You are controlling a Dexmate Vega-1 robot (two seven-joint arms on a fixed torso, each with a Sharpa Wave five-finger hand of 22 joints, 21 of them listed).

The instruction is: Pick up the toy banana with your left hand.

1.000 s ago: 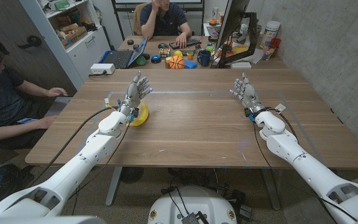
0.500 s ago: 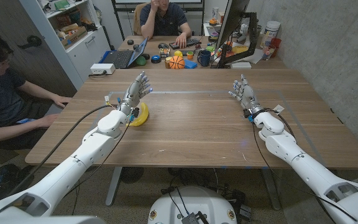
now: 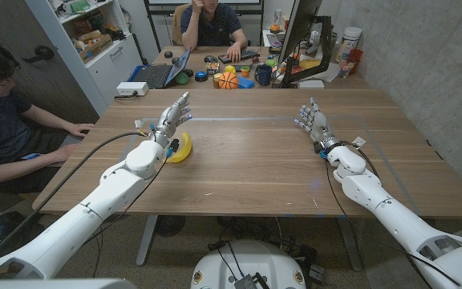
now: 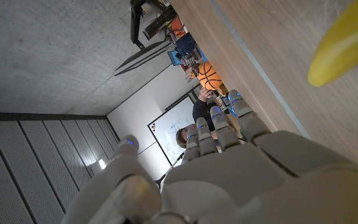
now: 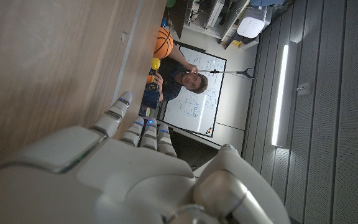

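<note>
The wooden surface [image 3: 247,160] carries the banana [image 3: 182,148], lying just beside the left hand [image 3: 171,120], whose fingers spread wide, holding nothing. It looks light, stiff and smooth; I'd grip its thick middle

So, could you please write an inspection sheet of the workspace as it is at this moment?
Surface: wooden table, pale tape lines on it.
Job's things: toy banana lies on the table, beside the left hand, not held.
Clutter: toy basketball, laptop and small items on the far desk.
Hands: left hand raised above the banana, fingers spread, empty; right hand upright, empty.
Cables: black cable along the left arm; cables at the right wrist.
Surroundings: one person seated at the left edge, one at the far desk; a monitor; shelves.
</note>
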